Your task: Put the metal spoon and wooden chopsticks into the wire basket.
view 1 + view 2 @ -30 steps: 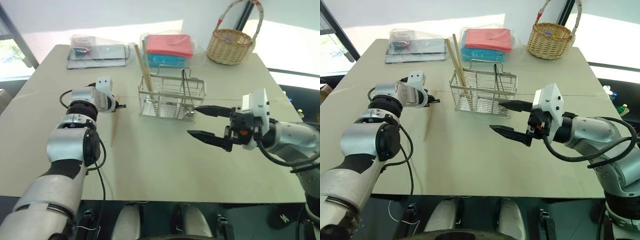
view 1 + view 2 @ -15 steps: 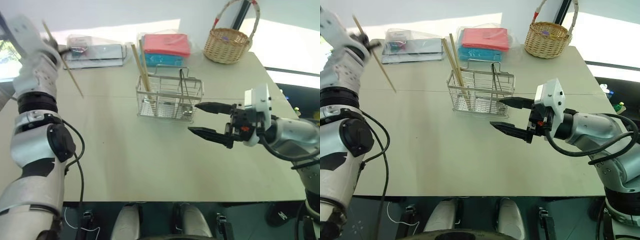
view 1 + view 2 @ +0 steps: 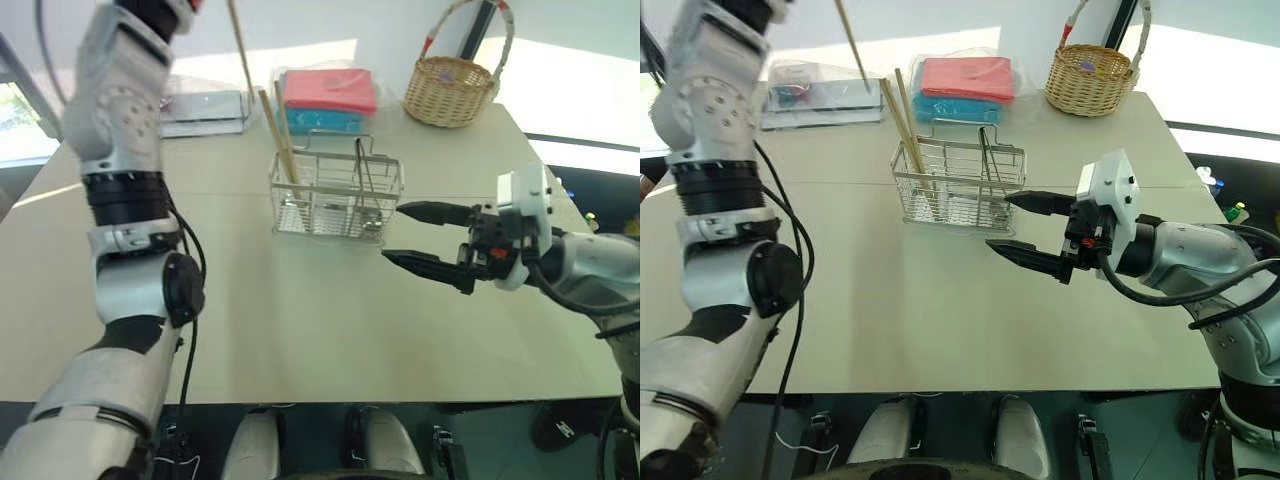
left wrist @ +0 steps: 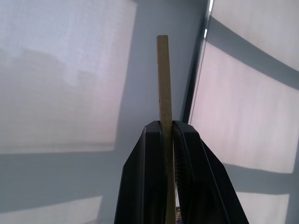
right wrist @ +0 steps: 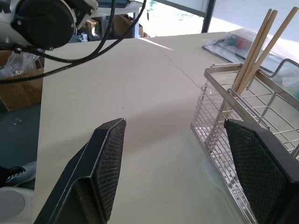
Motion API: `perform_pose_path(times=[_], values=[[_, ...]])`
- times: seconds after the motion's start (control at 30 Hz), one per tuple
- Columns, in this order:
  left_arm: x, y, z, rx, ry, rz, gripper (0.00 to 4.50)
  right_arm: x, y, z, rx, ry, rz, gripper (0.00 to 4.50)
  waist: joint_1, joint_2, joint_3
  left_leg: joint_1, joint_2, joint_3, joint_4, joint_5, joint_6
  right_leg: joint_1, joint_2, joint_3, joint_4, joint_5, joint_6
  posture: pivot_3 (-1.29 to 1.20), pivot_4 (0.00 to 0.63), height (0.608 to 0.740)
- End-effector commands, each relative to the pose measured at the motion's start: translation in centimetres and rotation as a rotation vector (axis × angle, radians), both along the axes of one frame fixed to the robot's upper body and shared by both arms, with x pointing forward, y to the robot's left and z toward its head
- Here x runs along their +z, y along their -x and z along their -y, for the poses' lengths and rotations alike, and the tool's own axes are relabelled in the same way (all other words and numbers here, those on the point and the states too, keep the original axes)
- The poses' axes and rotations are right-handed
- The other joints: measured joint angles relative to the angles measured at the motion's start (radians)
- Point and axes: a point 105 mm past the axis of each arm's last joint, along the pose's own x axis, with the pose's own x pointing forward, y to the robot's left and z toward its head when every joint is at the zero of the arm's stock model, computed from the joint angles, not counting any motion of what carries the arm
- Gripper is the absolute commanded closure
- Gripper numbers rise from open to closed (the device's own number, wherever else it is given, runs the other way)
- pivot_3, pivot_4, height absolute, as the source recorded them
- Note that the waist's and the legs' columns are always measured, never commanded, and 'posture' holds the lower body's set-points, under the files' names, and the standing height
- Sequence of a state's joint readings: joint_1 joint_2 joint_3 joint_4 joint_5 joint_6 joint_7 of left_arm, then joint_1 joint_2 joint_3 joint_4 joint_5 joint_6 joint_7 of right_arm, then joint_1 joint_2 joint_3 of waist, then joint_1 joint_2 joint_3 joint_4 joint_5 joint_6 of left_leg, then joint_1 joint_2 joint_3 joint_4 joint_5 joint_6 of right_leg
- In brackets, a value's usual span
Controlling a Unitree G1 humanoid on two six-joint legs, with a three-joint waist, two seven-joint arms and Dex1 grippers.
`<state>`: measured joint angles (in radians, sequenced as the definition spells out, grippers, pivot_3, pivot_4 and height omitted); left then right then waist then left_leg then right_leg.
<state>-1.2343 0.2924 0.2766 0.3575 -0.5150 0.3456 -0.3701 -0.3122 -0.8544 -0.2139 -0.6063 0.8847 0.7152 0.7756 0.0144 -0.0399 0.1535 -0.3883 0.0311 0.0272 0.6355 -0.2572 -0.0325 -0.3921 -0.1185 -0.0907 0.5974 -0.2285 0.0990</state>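
The wire basket (image 3: 335, 195) stands mid-table. Three wooden chopsticks (image 3: 280, 135) lean in its left compartment, and a slim dark handle (image 3: 366, 178), apparently the metal spoon, stands in its right one. My left arm is raised high above the table. In the left wrist view my left gripper (image 4: 167, 125) is shut on another chopstick (image 4: 163, 79); its lower end (image 3: 242, 50) hangs above and behind the basket's left side. My right gripper (image 3: 405, 232) hovers open and empty just right of the basket (image 5: 243, 121), level with it.
A round wicker basket (image 3: 450, 90) sits at the table's far right corner. Red and blue packs (image 3: 330, 95) lie right behind the wire basket, and a clear plastic tray (image 3: 205, 105) lies at the far left. Bare table (image 3: 300, 320) stretches in front.
My left arm has swung up from table height to high overhead, carrying the chopstick with it and turning it from flat to nearly upright. The right gripper has stayed where it was.
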Motion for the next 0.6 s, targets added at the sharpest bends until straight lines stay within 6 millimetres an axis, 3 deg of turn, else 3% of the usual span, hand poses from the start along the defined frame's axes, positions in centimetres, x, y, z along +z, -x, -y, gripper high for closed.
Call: perform_pose_path(times=[0.03, 0.13, 0.4, 0.57, 0.6], values=[[-1.7, -0.1, 2.2, -0.025, -0.062, -0.009, 4.48, 1.0, 0.6, 0.2, -0.018, -0.006, 0.05, 1.01, -0.001, 0.0, 0.0, 0.0, 0.0, 0.0, 0.0, 0.0, 0.0, 0.0, 0.0, 0.0, 0.0, 0.0, 0.0, 0.0, 0.15, 0.703], [-4.6, -0.6, 3.9, -0.034, -0.132, -0.041, 4.48, 1.0, 0.6, 0.2, -0.035, -0.009, 0.058, 1.01, -0.001, 0.0, 0.0, -0.001, 0.0, 0.0, 0.001, 0.0, 0.0, -0.001, 0.0, 0.0, 0.0, 0.0, 0.0, 0.0, 0.15, 0.703], [-8.1, -1.3, 4.8, -0.032, -0.183, -0.102, 4.48, 1.8, -0.1, 0.3, -0.077, -0.042, 0.117, 1.01, 0.001, 0.0, 0.0, -0.002, 0.0, 0.0, 0.001, 0.0, 0.001, -0.001, 0.0, 0.0, 0.0, 0.0, 0.0, 0.0, 0.15, 0.703], [-9.1, -1.5, 4.6, -0.021, -0.207, -0.126, 4.48, 1.9, -0.6, 0.3, -0.096, -0.066, 0.133, 1.01, 0.0, 0.0, 0.0, -0.002, 0.0, 0.0, 0.002, -0.001, 0.001, -0.001, 0.0, 0.0, 0.0, 0.0, 0.0, 0.0, 0.15, 0.703], [-9.2, -1.5, 4.6, -0.021, -0.203, -0.132, 4.09, 1.9, -0.6, 0.4, -0.099, -0.067, 0.133, 1.01, 0.001, 0.0, 0.0, -0.002, 0.0, 0.0, 0.002, -0.001, 0.001, -0.001, 0.0, 0.0, 0.0, 0.0, 0.0, 0.0, 0.15, 0.703]])
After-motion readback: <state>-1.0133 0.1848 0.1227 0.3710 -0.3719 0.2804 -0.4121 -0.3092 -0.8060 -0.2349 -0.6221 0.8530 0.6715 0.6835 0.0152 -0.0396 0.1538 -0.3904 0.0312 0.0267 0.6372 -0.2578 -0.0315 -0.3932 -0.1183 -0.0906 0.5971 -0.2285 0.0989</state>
